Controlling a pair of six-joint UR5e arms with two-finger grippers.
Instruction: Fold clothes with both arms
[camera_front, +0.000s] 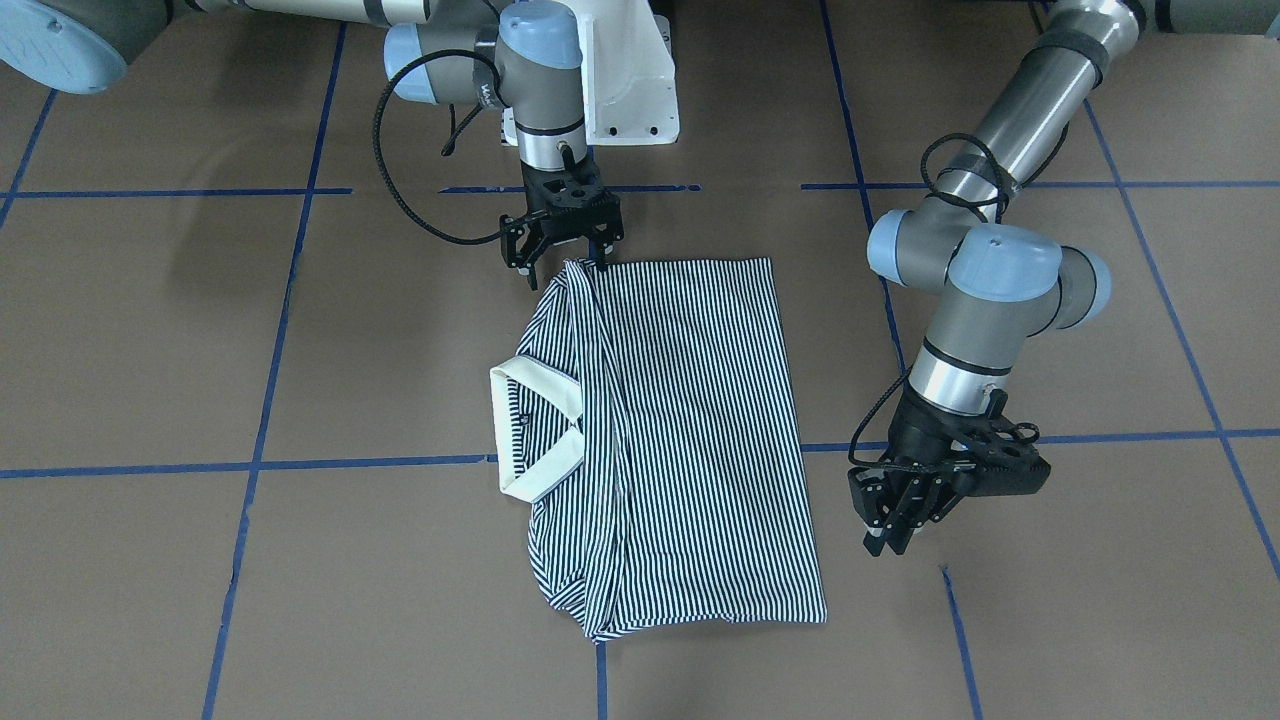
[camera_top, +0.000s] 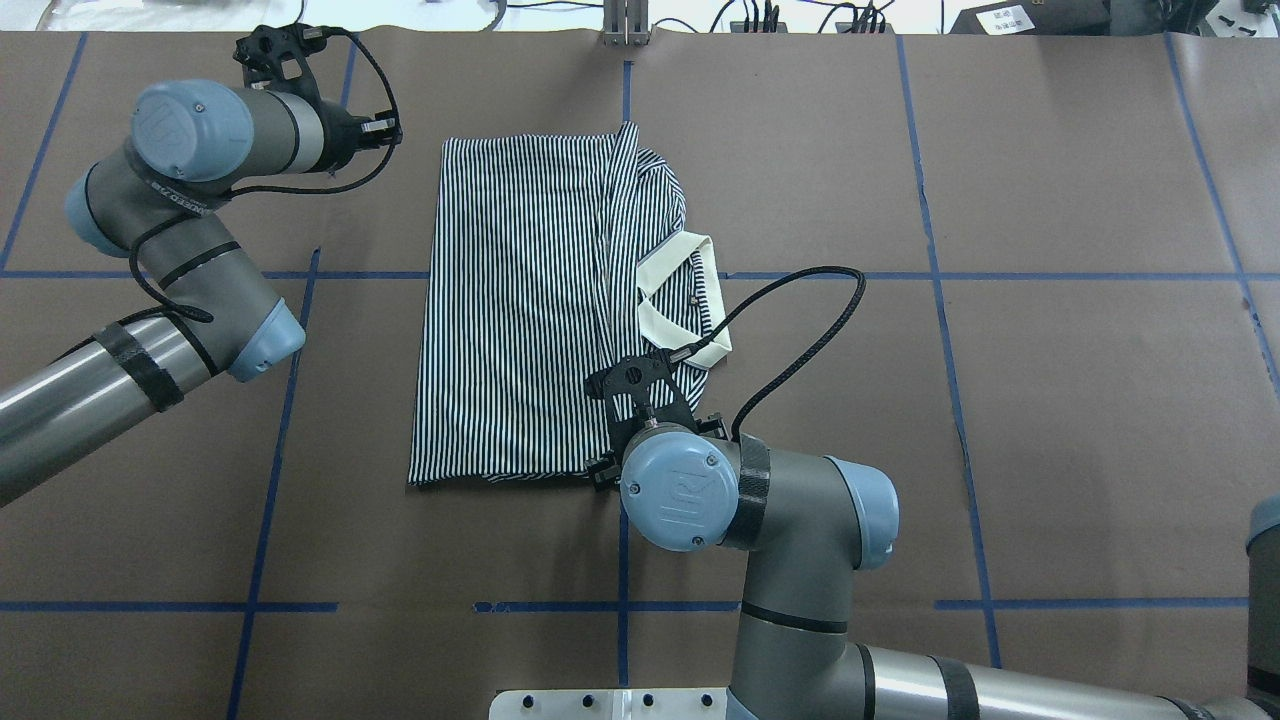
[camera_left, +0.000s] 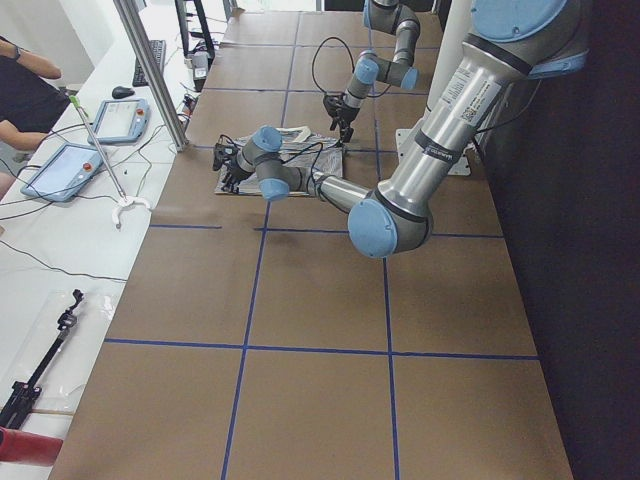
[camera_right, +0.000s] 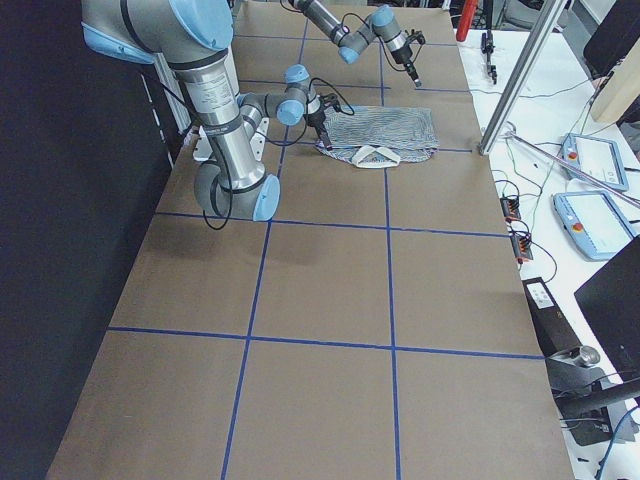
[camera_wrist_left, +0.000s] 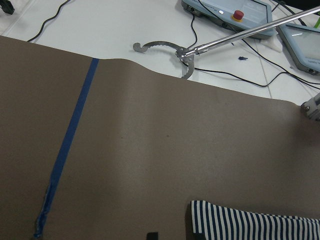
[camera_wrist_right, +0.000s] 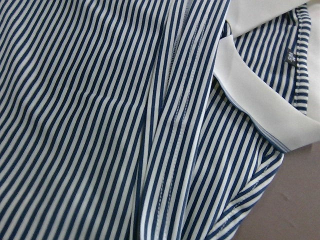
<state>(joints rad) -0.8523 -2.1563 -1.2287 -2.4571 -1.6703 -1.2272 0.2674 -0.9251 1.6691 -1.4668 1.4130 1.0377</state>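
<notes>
Brown table (camera_top: 1050, 400) with blue tape grid, folded striped polo shirt (camera_top: 520, 330) on it

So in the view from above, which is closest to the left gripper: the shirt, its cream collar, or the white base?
From the left gripper:
1. The striped shirt, just beside it.
2. The cream collar, on the shirt's far side.
3. The white base, at the bottom edge.

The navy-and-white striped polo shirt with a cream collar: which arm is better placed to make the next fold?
Probably the right. Its hand is over the striped polo shirt at the corner nearest the robot base. The left hand hangs beside the shirt, apart from the cloth, over the bare brown table.
</notes>
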